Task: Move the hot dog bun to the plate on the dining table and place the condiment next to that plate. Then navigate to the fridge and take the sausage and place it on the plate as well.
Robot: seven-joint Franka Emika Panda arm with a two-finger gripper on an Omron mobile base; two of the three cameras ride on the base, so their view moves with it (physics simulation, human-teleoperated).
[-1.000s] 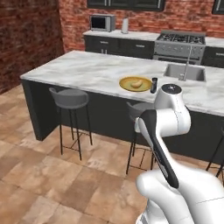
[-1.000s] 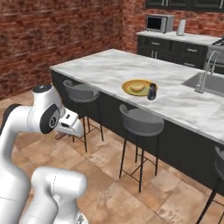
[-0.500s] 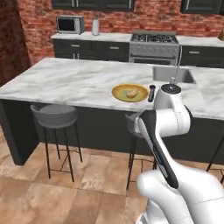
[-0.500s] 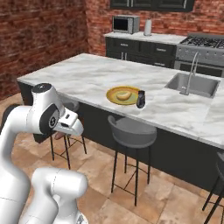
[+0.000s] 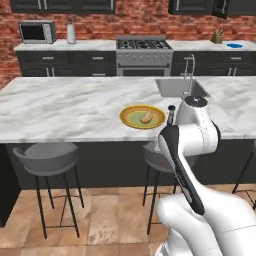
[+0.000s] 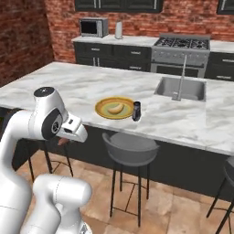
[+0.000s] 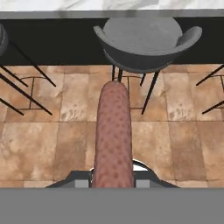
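Hand view is showing the sausage standing up between the fingers, which are closing on its lower end — the tips themselves are mostly hiding behind it, so I am judging the hold from the way the sausage is projecting straight out of the hand. It is a thin reddish-brown cylinder with a rounded end and a fine dotted skin. I am expecting it to be light and a little soft, with a smooth skin that may be slipping if the squeeze is weak; a hold at one end is leaving a long free part that may be swinging or tilting, so a hold nearer the middle would be steadier.

Beyond the sausage, a grey stool with a curved shell seat and thin black legs is standing on the tan stone floor tiles.

In the right base view the hand is hanging low in front of the dining table, below the edge of its veined marble surface. On that surface the plate with the yellow rim is carrying the hot dog bun, a small golden oblong roll, and the condiment — a slim dark bottle — is standing upright just beside the plate. By my judgement only the sausage is remaining to be placed.
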